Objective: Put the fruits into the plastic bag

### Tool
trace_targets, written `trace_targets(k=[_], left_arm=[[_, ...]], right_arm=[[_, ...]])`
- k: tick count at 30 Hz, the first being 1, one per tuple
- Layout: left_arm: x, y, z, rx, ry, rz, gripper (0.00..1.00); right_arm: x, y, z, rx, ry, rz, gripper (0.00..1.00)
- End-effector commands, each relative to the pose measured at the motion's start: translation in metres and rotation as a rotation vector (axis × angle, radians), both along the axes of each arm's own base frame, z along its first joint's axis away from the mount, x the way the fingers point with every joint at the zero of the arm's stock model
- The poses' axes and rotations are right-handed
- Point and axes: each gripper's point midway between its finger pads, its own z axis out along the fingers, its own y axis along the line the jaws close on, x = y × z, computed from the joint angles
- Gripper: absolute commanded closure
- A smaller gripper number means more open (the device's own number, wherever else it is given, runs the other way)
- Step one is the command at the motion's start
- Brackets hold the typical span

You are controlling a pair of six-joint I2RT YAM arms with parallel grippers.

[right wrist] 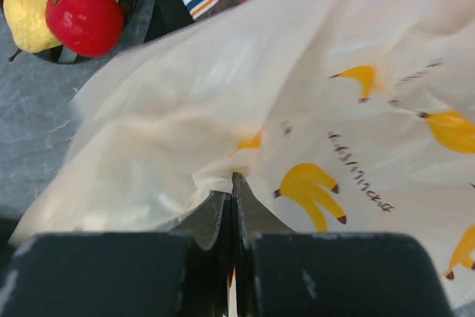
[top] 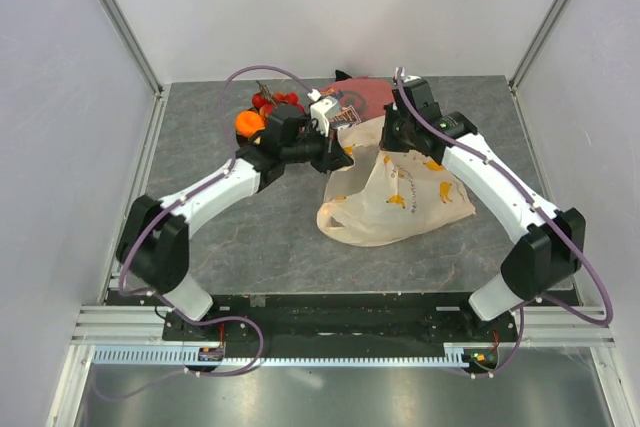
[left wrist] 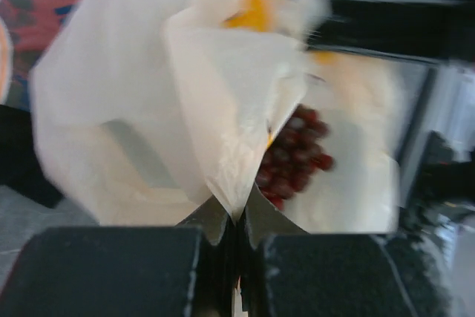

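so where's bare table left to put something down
Bare table lies along the near edge, in front of the plastic bag, and also in the far right corner. It is crowded at far centre: fruits, red cloth, the bag, and the left gripper and right gripper pinching it.

Both arms, left arm and right arm, have white shells between black joints, black shoulder blocks and a purple cable looping along each. The left hand and right hand show black grainy finger blocks with grey metal tips
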Motion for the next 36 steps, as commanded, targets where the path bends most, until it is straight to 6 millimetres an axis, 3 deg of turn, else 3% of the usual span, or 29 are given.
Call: trace_targets(k=[1, 5, 7, 8, 11, 12, 14, 15, 17, 18, 20, 21, 24, 27, 30, 31, 33, 36], left_arm=[[-0.064, -0.002, 0.073, -0.202, 0.120, -0.143, 0.98], [-0.089, 0.003, 0.084, -0.242, 0.187, -0.173, 0.98], [-0.094, 0.005, 0.079, -0.235, 0.250, -0.162, 0.99], [-0.095, 0.005, 0.078, -0.234, 0.269, -0.160, 0.98], [-0.095, 0.004, 0.076, -0.235, 0.311, -0.146, 0.98], [-0.093, 0.004, 0.075, -0.232, 0.323, -0.131, 0.98], [-0.085, 0.007, 0.073, -0.210, 0.329, -0.073, 0.99], [-0.082, 0.007, 0.072, -0.206, 0.327, -0.058, 0.98], [-0.078, 0.008, 0.073, -0.199, 0.329, -0.029, 0.98], [-0.076, 0.008, 0.073, -0.198, 0.338, -0.021, 0.98], [-0.074, 0.006, 0.075, -0.203, 0.353, -0.014, 0.98], [-0.074, 0.005, 0.076, -0.208, 0.374, -0.009, 0.98], [-0.073, 0.002, 0.071, -0.204, 0.426, 0.003, 0.98], [-0.070, 0.005, 0.071, -0.196, 0.425, 0.031, 0.98], [-0.064, 0.011, 0.068, -0.182, 0.446, 0.080, 0.98], [-0.064, 0.012, 0.068, -0.181, 0.451, 0.083, 0.98], [-0.063, 0.015, 0.067, -0.177, 0.456, 0.100, 0.98], [-0.066, 0.018, 0.069, -0.177, 0.469, 0.108, 0.98]], right_arm=[[0.029, -0.009, 0.022, -0.090, -0.095, 0.001, 0.96], [0.043, -0.012, 0.032, -0.127, -0.129, 0.002, 0.88], [0.045, -0.014, 0.034, -0.135, -0.129, 0.001, 0.76], [0.045, -0.013, 0.039, -0.131, -0.139, 0.005, 0.65], [0.035, -0.013, 0.053, -0.108, -0.150, 0.027, 0.43], [0.027, -0.015, 0.065, -0.095, -0.168, 0.029, 0.30], [0.011, -0.017, 0.069, -0.082, -0.156, 0.053, 0.22], [-0.001, -0.021, 0.084, -0.060, -0.185, 0.058, 0.18], [-0.022, -0.027, 0.077, -0.046, -0.163, 0.061, 0.15], [-0.037, -0.035, 0.094, -0.019, -0.209, 0.046, 0.15], [-0.055, -0.040, 0.090, 0.022, -0.208, 0.028, 0.14], [-0.071, -0.043, 0.107, 0.070, -0.256, 0.034, 0.14], [-0.102, -0.023, 0.118, 0.197, -0.295, 0.144, 0.16], [-0.144, 0.021, 0.093, 0.245, -0.196, 0.271, 0.21], [-0.165, 0.042, 0.073, 0.243, -0.145, 0.249, 0.23], [-0.187, 0.063, 0.071, 0.277, -0.115, 0.291, 0.23], [-0.200, 0.071, 0.054, 0.217, -0.095, 0.279, 0.23], [-0.242, 0.098, 0.020, 0.123, -0.043, 0.353, 0.23]])
